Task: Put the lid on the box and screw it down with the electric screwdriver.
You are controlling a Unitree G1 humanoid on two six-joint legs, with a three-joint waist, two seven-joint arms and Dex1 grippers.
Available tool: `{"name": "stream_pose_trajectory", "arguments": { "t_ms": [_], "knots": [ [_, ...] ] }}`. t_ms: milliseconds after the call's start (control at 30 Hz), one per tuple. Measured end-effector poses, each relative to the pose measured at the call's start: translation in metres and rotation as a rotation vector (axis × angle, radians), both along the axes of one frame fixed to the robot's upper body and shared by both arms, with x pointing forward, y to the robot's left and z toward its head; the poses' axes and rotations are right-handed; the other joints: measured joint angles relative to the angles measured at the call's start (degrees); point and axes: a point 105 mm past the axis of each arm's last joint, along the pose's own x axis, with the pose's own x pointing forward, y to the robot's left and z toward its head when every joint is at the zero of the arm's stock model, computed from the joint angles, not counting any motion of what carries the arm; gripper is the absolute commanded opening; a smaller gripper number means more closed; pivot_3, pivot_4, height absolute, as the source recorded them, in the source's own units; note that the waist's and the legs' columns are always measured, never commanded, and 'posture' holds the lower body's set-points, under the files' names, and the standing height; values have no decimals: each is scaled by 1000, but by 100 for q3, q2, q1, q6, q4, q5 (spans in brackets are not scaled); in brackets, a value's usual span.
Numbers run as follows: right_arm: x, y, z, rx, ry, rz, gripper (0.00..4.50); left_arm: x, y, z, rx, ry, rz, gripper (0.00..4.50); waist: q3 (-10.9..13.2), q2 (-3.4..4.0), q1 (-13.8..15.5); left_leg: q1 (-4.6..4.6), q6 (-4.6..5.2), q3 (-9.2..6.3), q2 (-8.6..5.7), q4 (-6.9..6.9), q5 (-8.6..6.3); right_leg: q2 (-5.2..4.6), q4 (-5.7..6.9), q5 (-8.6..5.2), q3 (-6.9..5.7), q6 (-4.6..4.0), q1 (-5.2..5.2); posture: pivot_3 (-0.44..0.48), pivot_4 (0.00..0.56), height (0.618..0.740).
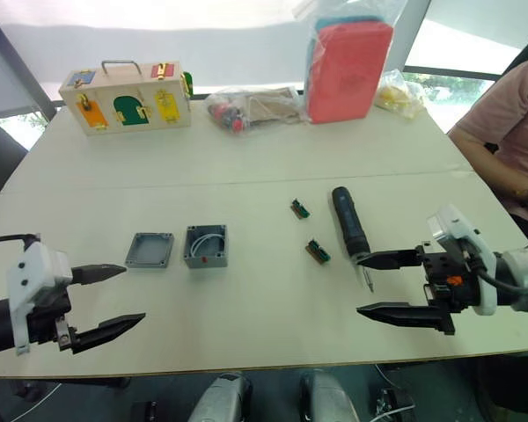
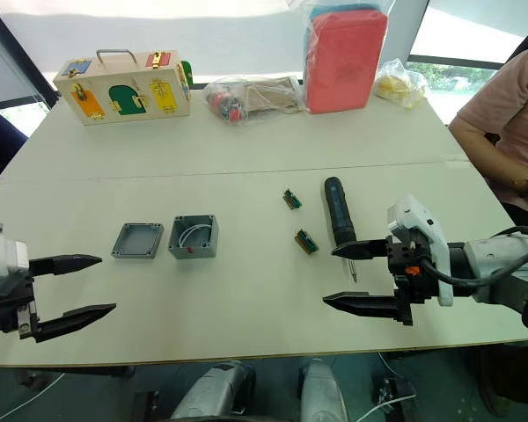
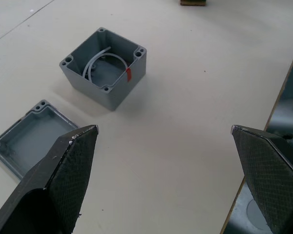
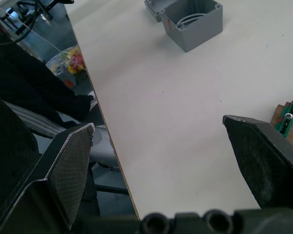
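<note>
The grey box (image 1: 206,246) stands open on the table left of centre, white wires inside and a red mark on its side (image 3: 128,74). The grey lid (image 1: 150,251) lies flat just to its left, hollow side up. The dark electric screwdriver (image 1: 349,223) lies right of centre, its metal bit pointing toward the front edge. My left gripper (image 1: 110,299) is open near the front left, short of the lid. My right gripper (image 1: 389,285) is open at the front right, its upper finger beside the screwdriver's bit, with nothing between its fingers.
Two small green connector pieces (image 1: 300,208) (image 1: 317,251) lie left of the screwdriver. At the back stand a wooden latch box (image 1: 125,96), a clear bag of parts (image 1: 251,107), a red case in plastic (image 1: 348,66) and a yellow bag (image 1: 398,93). A person's arm (image 1: 502,141) rests at the right.
</note>
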Motion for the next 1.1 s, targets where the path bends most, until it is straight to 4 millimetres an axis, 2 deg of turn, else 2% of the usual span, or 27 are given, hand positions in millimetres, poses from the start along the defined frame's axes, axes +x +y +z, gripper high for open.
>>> {"name": "stream_pose_trajectory", "arguments": {
  "t_ms": [333, 933, 1100],
  "knots": [
    [3, 0, 0, 6, -11, 1, 4500, 3, -5, 9, -34, -22, 7, 4476, 0, 0, -2, 0, 0, 0, 0, 0, 0, 1, 0, 0, 0, 0, 0, 0, 150, 740],
    [5, 0, -1, 3, -20, 15, 4500, 5, -6, 11, -30, -22, 18, 4476, 0, 0, -2, 0, 0, 0, 0, 1, 0, 1, 0, 0, 0, 0, 0, 0, 150, 740],
    [10, 2, 4, -6, -63, 23, 4500, 19, -6, 24, 25, -83, -16, 4476, 0, 1, 1, 1, -1, 0, 0, 2, 0, 1, 1, 0, 0, -1, 1, 0, 150, 740]
  ]
}}
